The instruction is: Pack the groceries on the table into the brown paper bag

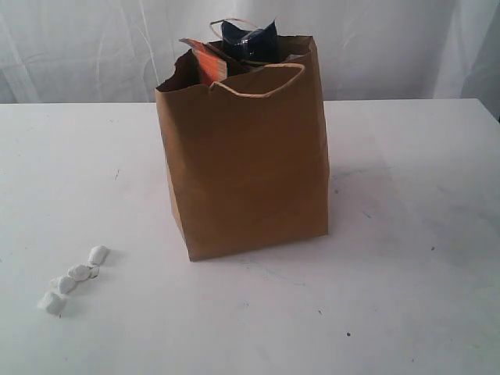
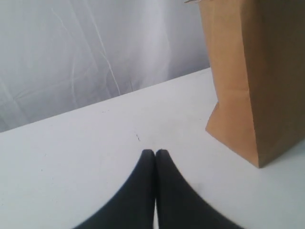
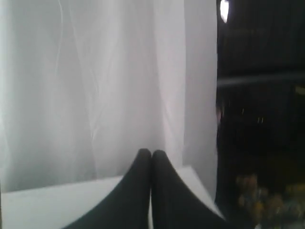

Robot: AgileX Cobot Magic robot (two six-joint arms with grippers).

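The brown paper bag [image 1: 246, 164] stands upright in the middle of the white table [image 1: 406, 258]. Out of its ragged top stick an orange-labelled pouch [image 1: 205, 61] and a dark blue packet [image 1: 248, 41]. White wrapped sweets [image 1: 74, 279] lie in a short row on the table at the front left. Neither arm shows in the exterior view. In the left wrist view my left gripper [image 2: 155, 152] is shut and empty above the table, with the bag [image 2: 252, 81] off to one side. My right gripper [image 3: 151, 152] is shut and empty, facing the curtain. The other groceries are hidden.
A white curtain [image 1: 94, 47] hangs behind the table. In the right wrist view the table's corner [image 3: 195, 179] ends beside a dark area [image 3: 262, 119]. Small dark specks [image 1: 117, 173] mark the tabletop.
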